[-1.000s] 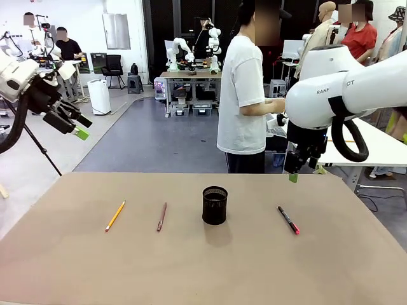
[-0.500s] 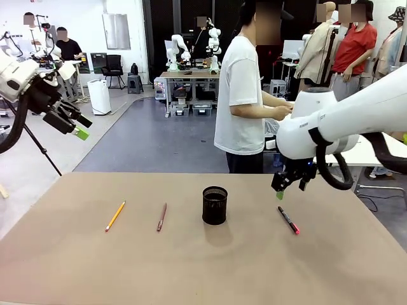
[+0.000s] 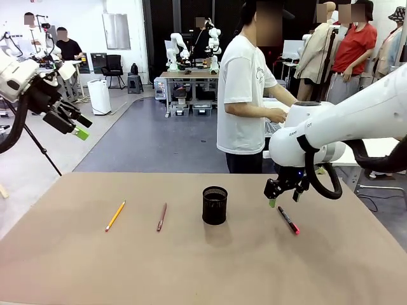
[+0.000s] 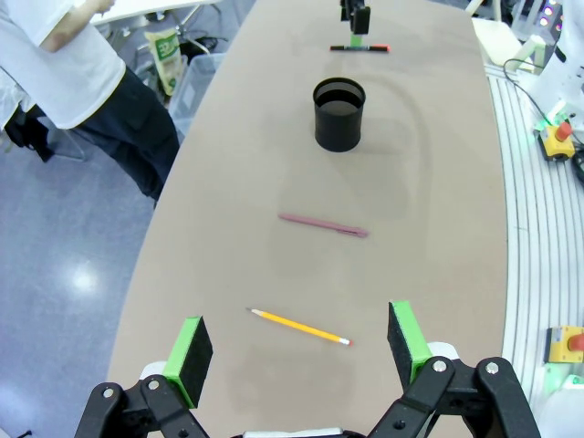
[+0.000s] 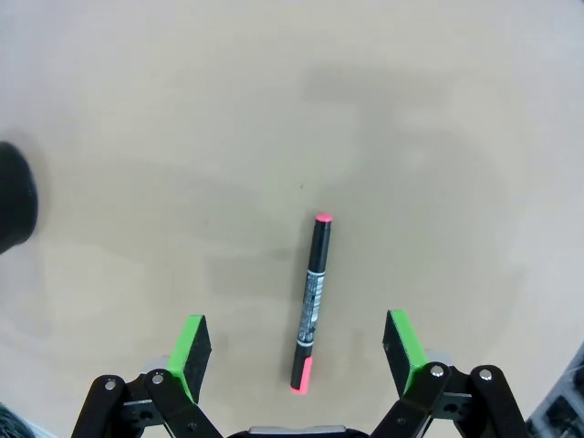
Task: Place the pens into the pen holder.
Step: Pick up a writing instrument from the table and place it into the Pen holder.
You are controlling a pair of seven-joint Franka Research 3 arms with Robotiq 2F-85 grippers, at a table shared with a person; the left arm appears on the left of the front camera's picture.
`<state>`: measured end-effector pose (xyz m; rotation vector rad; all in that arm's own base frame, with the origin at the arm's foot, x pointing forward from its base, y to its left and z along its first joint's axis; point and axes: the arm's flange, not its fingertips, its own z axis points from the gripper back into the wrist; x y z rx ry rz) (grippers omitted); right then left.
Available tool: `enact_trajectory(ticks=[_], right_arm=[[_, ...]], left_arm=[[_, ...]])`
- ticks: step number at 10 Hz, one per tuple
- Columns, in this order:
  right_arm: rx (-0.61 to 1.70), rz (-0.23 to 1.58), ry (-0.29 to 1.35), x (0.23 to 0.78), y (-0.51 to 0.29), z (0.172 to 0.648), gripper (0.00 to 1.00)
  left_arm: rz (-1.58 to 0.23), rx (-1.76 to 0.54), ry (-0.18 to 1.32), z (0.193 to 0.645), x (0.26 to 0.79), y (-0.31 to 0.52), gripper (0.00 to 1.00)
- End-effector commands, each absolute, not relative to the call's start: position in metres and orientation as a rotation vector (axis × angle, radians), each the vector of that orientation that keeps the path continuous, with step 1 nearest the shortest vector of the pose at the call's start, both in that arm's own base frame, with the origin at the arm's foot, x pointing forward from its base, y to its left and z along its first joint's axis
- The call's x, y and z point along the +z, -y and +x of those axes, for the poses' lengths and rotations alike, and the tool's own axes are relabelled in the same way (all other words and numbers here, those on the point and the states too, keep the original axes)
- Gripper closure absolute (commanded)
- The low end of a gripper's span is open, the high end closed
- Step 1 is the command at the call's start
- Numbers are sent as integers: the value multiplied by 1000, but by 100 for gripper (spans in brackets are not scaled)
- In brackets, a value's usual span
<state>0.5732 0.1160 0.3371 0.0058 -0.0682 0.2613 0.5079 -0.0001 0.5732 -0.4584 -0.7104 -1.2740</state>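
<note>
A small black cylindrical mesh cup (image 3: 215,205) stands upright, open mouth up, near the middle of the tan tabletop (image 3: 203,273). Three pens lie flat on that surface, each well apart from the cup and from one another. A thin orange-yellow pencil (image 3: 115,216) lies farthest to the robot's left, slanted. Between it and the cup lies a slim dark reddish-brown pen (image 3: 162,216), nearly parallel to the pencil. On the cup's other side, to the robot's right, lies a black marker with pink ends (image 3: 288,220), slanted the opposite way, its larger pink end nearer the robot.
</note>
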Motion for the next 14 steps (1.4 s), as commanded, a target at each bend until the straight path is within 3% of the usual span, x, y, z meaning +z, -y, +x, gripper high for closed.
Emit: enact_trajectory(ticks=[1, 9, 14], right_arm=[[164, 27, 45, 324, -118, 581, 0], [163, 8, 12, 307, -114, 574, 0], [76, 34, 6, 295, -94, 601, 0]], left_arm=[[-465, -1276, 711, 507, 574, 0, 0], [-465, -1276, 711, 507, 574, 0, 0], [-465, -1276, 711, 507, 574, 0, 0]])
